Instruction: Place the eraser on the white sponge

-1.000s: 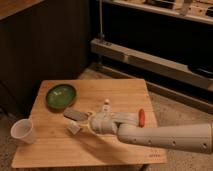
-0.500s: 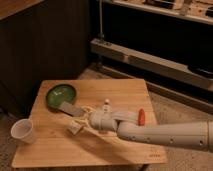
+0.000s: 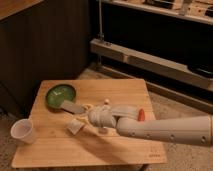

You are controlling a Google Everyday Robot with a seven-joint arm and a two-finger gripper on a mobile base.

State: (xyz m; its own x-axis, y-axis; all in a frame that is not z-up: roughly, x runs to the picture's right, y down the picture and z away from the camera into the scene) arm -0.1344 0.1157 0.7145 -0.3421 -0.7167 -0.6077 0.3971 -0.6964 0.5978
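Camera view shows the gripper (image 3: pixel 85 111) over the middle of the desk (image 3: pixel 125 92), its fingers apparently pinching one end of the eraser (image 3: pixel 71 106). The eraser juts toward the green plate (image 3: pixel 59 94), near the white sponge (image 3: pixel 75 127). Expect this thin slab to be light, stiff and prone to pivoting, so hold it across its short width. You cannot make out the fingertips against the wrist.

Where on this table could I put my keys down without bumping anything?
Bare wood runs along the table at its front edge, from the paper cup rightward, and along the back edge right of the green plate. It is crowded mid-left, where the gripper, the eraser and the white sponge bunch beside the plate.
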